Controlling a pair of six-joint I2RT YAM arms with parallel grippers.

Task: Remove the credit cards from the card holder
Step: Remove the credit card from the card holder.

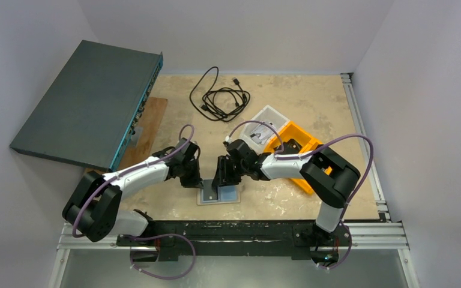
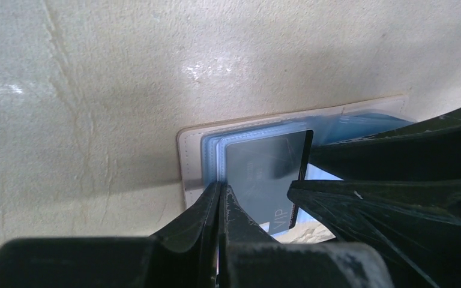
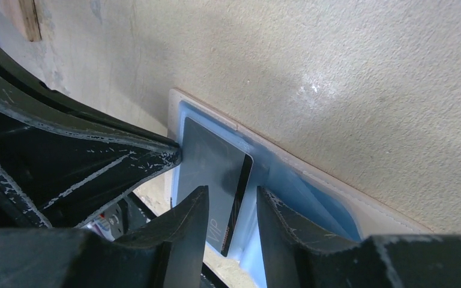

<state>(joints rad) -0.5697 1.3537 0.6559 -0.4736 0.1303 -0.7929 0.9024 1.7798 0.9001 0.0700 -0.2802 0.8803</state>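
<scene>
The cream card holder lies open on the table near the front edge, its blue-grey sleeves up. A grey card marked "VIP" sticks partly out of a sleeve. My left gripper is shut at the holder's left side; in the left wrist view its tips pinch the edge of the blue sleeves beside the cream border. My right gripper is open. In the right wrist view its fingers straddle the dark edge of the VIP card, not closed on it. The holder's cream rim shows behind.
An orange bin and a white tray stand behind the right arm. A black cable lies at the back. A dark flat box leans at the left over a wooden board.
</scene>
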